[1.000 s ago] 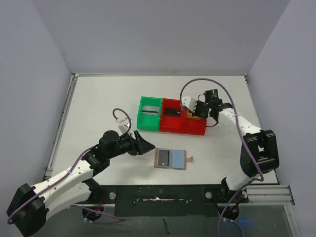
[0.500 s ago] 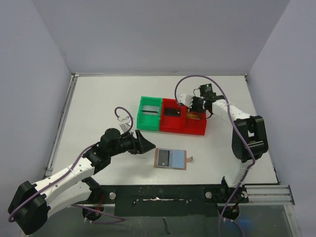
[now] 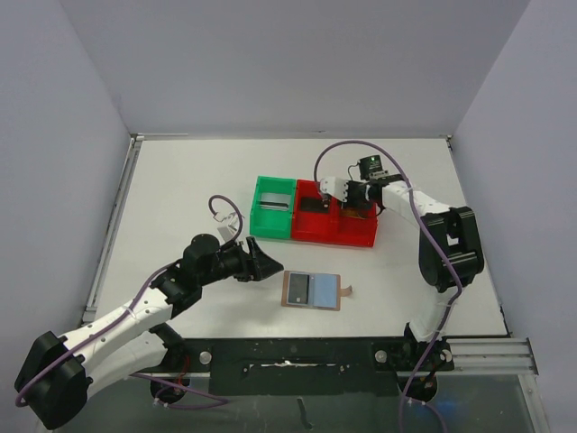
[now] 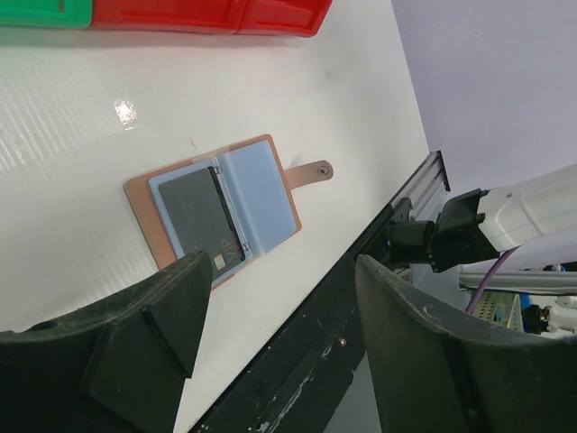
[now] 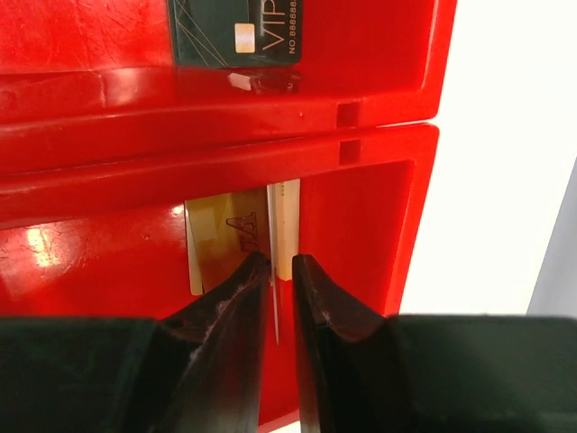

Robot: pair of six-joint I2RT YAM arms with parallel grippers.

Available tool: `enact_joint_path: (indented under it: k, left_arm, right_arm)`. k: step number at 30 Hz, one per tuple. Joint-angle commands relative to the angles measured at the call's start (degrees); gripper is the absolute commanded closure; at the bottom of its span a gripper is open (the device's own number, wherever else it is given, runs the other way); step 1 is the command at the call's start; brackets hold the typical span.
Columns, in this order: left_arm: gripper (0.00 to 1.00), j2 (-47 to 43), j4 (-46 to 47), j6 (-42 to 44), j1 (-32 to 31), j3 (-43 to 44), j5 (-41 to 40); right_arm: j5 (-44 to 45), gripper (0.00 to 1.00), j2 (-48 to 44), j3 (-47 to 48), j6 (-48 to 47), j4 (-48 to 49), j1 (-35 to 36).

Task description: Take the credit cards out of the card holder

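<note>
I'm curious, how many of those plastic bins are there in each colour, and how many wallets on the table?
Green bin: 1
Red bins: 2
Card holder: 1
Total: 4

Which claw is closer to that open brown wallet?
Left. The left claw is just left of the card holder; the right claw is farther away, over the red bin.
</note>
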Motion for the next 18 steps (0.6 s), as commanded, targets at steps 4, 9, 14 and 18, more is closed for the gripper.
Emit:
enact_joint_path:
  k: [4, 9, 14, 18]
  left_arm:
    - [0.36, -0.7, 1.4, 1.1, 0.4, 2.4, 1.2]
    - [0.36, -0.7, 1.3, 1.1, 0.4, 2.4, 1.4]
    - [0.36, -0.5, 1.2, 1.1, 0.4, 2.3, 1.7]
    - [0.36, 0.1, 1.3, 0.8, 0.5, 2.2, 2.4]
  right_arm:
    - [0.1, 0.77, -0.7, 0.1, -0.4, -0.6, 0.5]
    - [-0.1, 0.76, -0.4, 0.1, 0.2, -1.3, 0.5]
    - [1.0, 0.74, 0.8, -0.2, 1.1, -1.3, 0.5]
    - [1.6, 0.74, 1.3, -0.5, 2.4, -0.4, 0.4]
